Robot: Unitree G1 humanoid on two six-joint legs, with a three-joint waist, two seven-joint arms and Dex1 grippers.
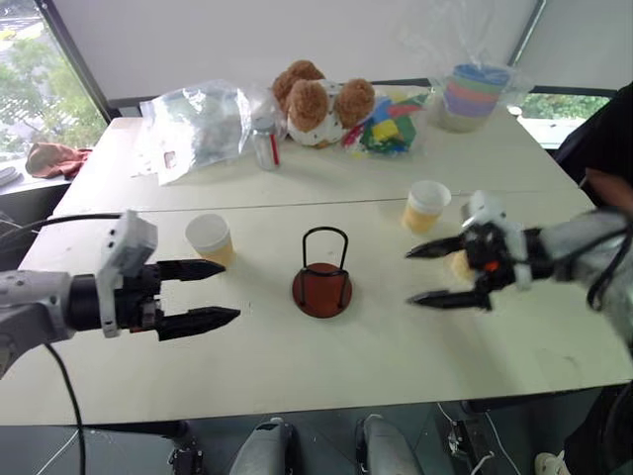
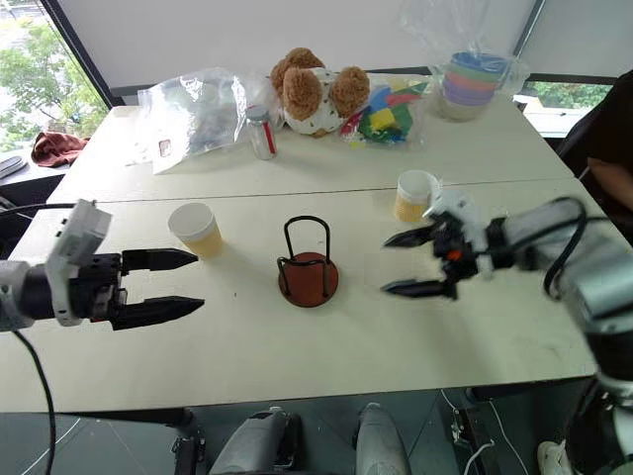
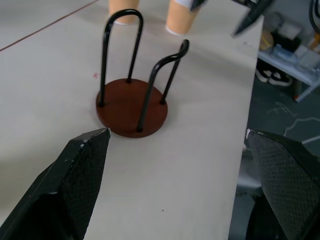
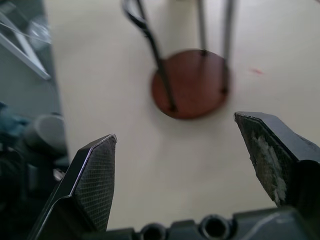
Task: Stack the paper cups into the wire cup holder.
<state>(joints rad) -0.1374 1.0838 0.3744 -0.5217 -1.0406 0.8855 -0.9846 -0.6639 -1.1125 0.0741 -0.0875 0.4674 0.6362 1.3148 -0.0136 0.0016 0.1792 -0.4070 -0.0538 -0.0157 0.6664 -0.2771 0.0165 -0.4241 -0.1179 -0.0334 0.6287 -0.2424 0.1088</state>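
While both pincers hang spread and empty, the black-wire cup holder on its reddish-brown disc [image 1: 322, 282] stands mid-bench between them. One tan paper cup [image 1: 212, 238] sits upright just beyond the left pincer [image 1: 208, 293]; another [image 1: 426, 206] behind the right pincer [image 1: 426, 274].

Three paper cups [image 1: 211, 238] [image 1: 425, 206] [image 1: 460, 263], one wire cup holder [image 1: 322, 275], one teddy bear [image 1: 318, 101], one bowl stack [image 1: 473, 96].

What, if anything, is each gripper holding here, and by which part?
Nothing is held. The left gripper and the right gripper both hover open above the table, on either side of the empty black wire cup holder.
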